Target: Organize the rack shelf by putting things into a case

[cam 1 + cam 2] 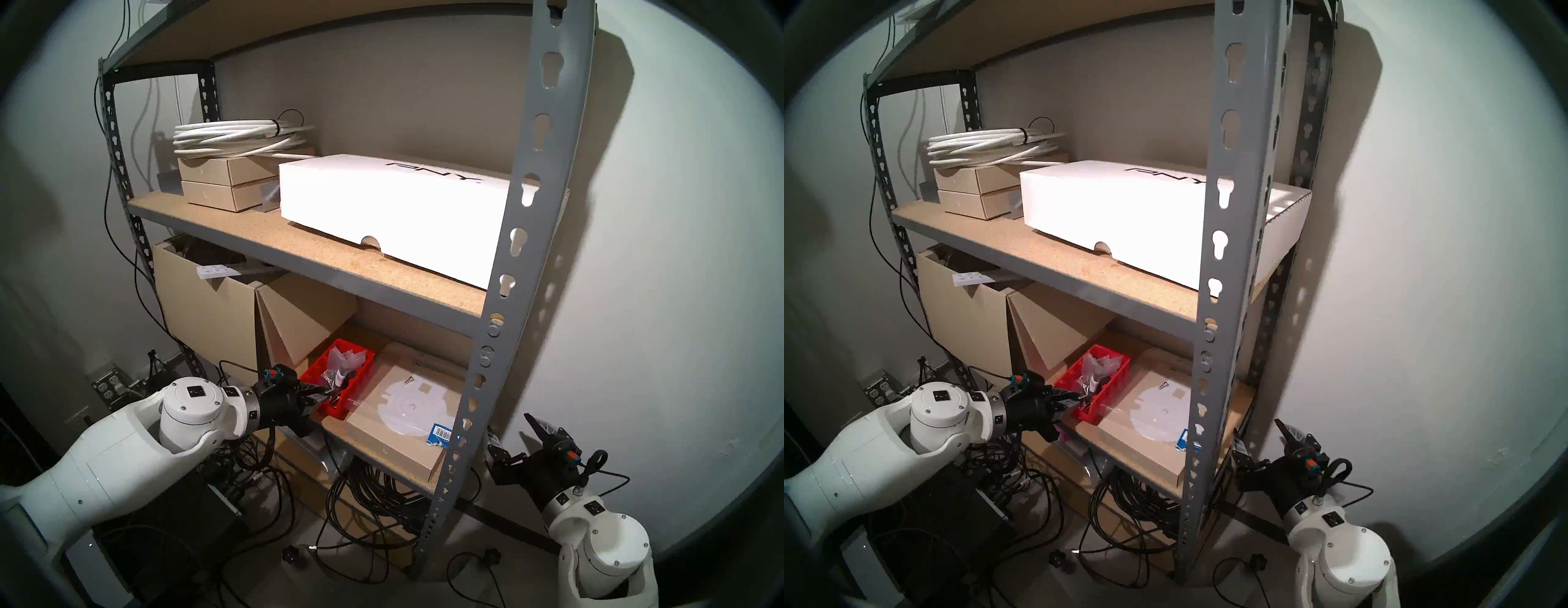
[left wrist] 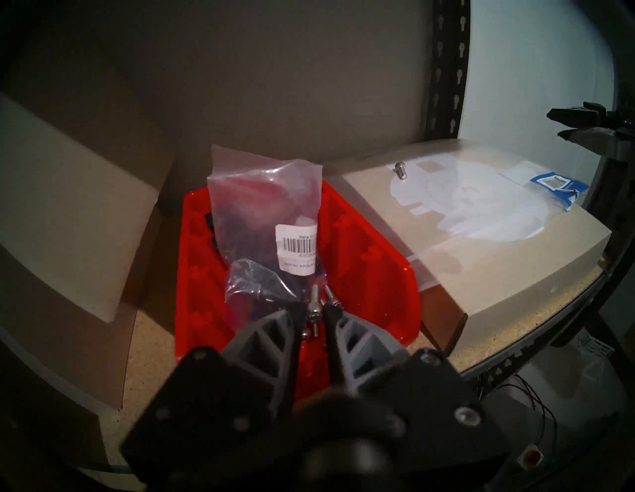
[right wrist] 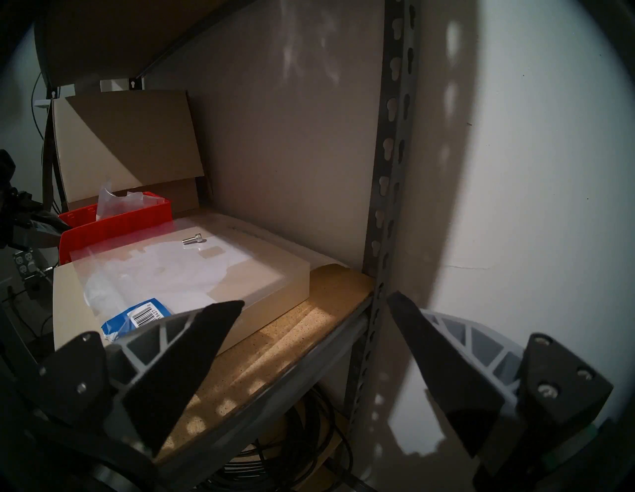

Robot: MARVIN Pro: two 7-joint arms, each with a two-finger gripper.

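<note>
Holding one screw (image 2: 314, 306) over red bin (image 2: 374, 275), left gripper (image 2: 314, 311).

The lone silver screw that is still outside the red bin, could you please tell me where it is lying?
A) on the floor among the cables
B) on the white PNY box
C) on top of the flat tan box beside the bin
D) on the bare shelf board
C: the screw lies on its side on the flat tan box, just right of the red bin.
</note>
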